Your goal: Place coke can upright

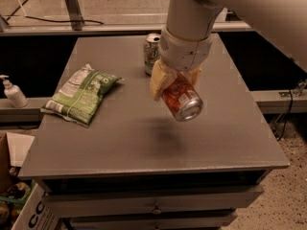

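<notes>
The coke can (183,99) is red-orange with a silver rim. It hangs tilted in the air above the grey table (120,138), its silver end pointing down and toward the camera. My gripper (175,80) is shut on the can's upper part, with pale yellow fingers (157,80) on either side of it. The big white arm comes down from the top of the view. A dark shadow lies on the table under the can.
A white-and-green soda can (151,53) stands upright at the table's back, just behind the arm. A green chip bag (81,95) lies on the left. A soap dispenser (13,92) stands off the table at left. Cardboard boxes (19,195) sit on the floor lower left.
</notes>
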Controlling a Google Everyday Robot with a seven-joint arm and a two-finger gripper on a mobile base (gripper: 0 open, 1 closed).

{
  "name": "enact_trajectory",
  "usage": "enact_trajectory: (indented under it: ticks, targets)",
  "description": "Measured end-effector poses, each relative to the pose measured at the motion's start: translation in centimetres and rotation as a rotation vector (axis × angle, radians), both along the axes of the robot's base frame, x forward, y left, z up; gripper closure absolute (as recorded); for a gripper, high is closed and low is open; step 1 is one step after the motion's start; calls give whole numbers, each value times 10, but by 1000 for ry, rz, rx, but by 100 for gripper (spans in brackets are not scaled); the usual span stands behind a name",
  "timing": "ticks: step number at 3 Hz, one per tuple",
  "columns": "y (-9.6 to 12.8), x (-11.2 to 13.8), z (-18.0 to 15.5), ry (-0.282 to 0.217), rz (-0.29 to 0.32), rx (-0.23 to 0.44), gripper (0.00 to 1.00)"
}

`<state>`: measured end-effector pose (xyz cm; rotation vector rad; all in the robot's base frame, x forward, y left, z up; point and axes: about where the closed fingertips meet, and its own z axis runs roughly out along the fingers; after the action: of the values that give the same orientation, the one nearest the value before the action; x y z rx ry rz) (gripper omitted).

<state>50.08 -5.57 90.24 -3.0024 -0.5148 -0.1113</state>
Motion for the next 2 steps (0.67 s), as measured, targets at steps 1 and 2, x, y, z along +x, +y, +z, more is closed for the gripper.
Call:
enact_trajectory:
  ticks: [1, 2]
  targets:
    - [1, 21, 11, -2, 165, 24, 100]
    - [-5, 34, 18, -34, 308, 97, 100]
